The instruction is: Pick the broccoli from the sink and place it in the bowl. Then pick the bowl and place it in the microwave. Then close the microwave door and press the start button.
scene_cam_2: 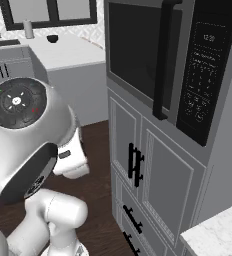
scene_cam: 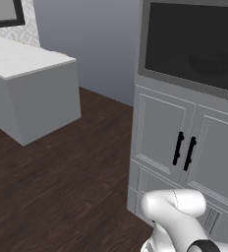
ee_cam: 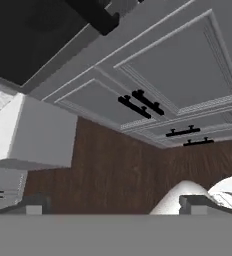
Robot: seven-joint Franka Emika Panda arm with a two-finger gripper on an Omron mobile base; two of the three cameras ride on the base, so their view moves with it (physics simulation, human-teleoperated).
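Microwave (scene_cam_2: 188, 65): grey, built into a tall cabinet column, upper section; shown in both base views and at the top left of the hand view. Microwave door (scene_cam_2: 138, 50): shut flush, dark glass window, long black vertical handle (scene_cam_2: 164, 60) at its right edge, dark keypad panel (scene_cam_2: 203, 75) just beside that. Cabinet doors (scene_cam: 185, 147): grey, panelled, a pair directly below the microwave, two short black handles meeting at the centre seam; drawer fronts with black pulls lower still. Gripper (ee_cam: 113, 205): fingertips spread to full width at the bottom corners of the hand view, nothing between them, aimed at the lower cabinets and dark wood floor (scene_cam: 62, 197). Sink (scene_cam_2: 3, 43): edge and faucet only, far back at upper left of right base view, set in a white counter (scene_cam_2: 63, 50) carrying a small dark bowl-shaped item (scene_cam_2: 52, 38), too small to identify. Broccoli: whereabouts cannot be told.
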